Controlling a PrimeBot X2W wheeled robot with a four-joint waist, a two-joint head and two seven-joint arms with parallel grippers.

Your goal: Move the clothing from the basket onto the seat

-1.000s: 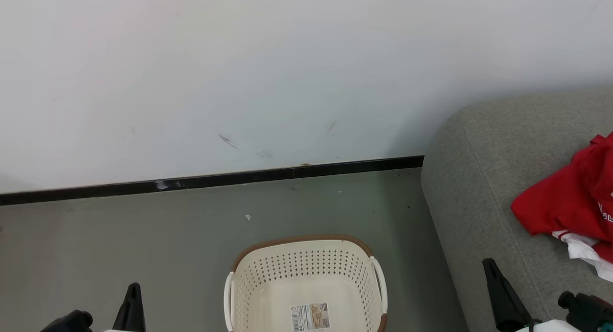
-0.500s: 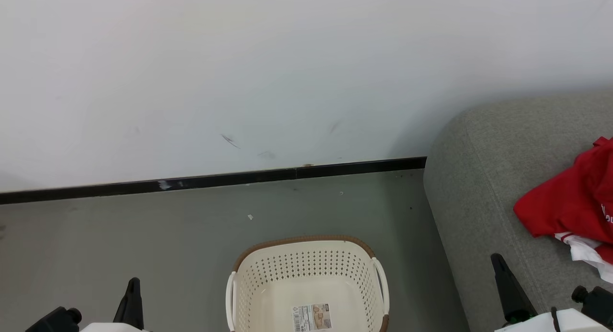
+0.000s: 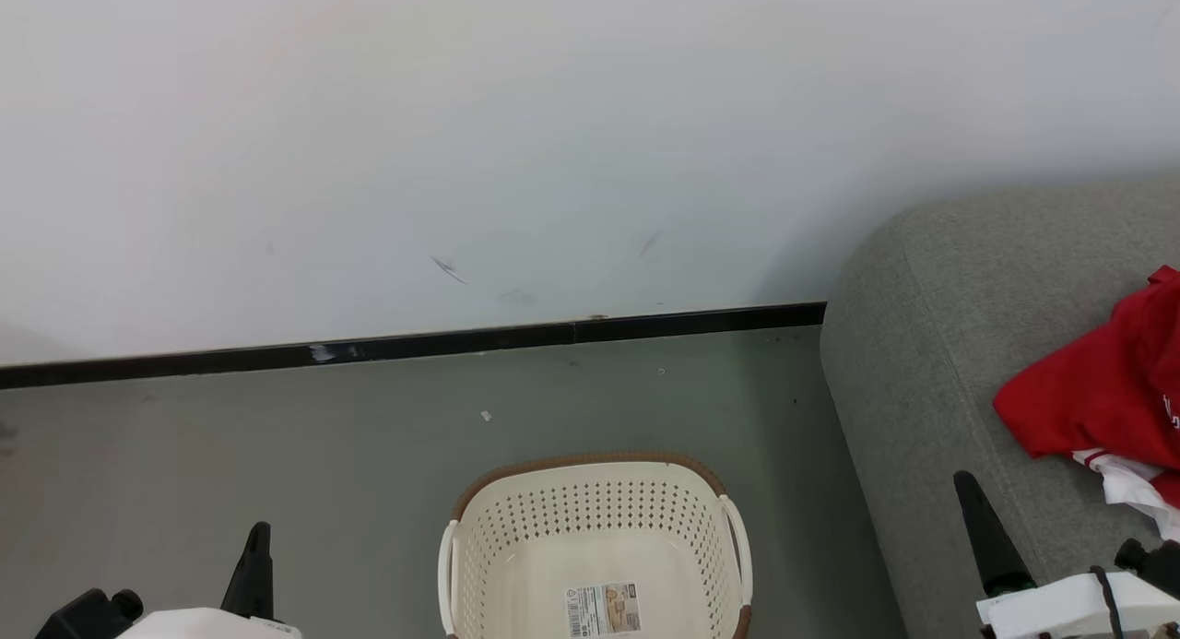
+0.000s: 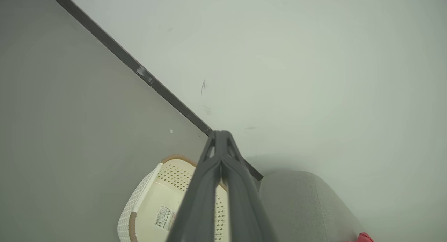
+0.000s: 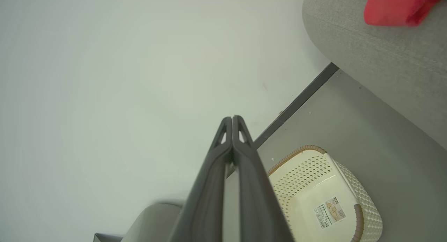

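The cream perforated basket (image 3: 597,538) with a brown rim stands on the floor at bottom centre, holding nothing but its label sticker; it also shows as the basket (image 4: 153,207) and the basket (image 5: 321,196) in the wrist views. Red clothing (image 3: 1102,390) with white trim lies on the grey-green seat (image 3: 922,362) at the right. My left gripper (image 3: 259,533) is shut, low at the left of the basket, its closed tips at the left gripper (image 4: 221,133). My right gripper (image 3: 965,480) is shut, over the seat's front edge, tips together at the right gripper (image 5: 232,118).
A white wall (image 3: 553,141) with a black baseboard (image 3: 415,346) runs behind the basket. The grey floor (image 3: 277,455) spreads left of the basket. The seat's rounded corner stands close to the basket's right side.
The right gripper has shifted slightly right and up in the head view; the left has barely moved. The whole picture has drifted a little, so the camera moved.
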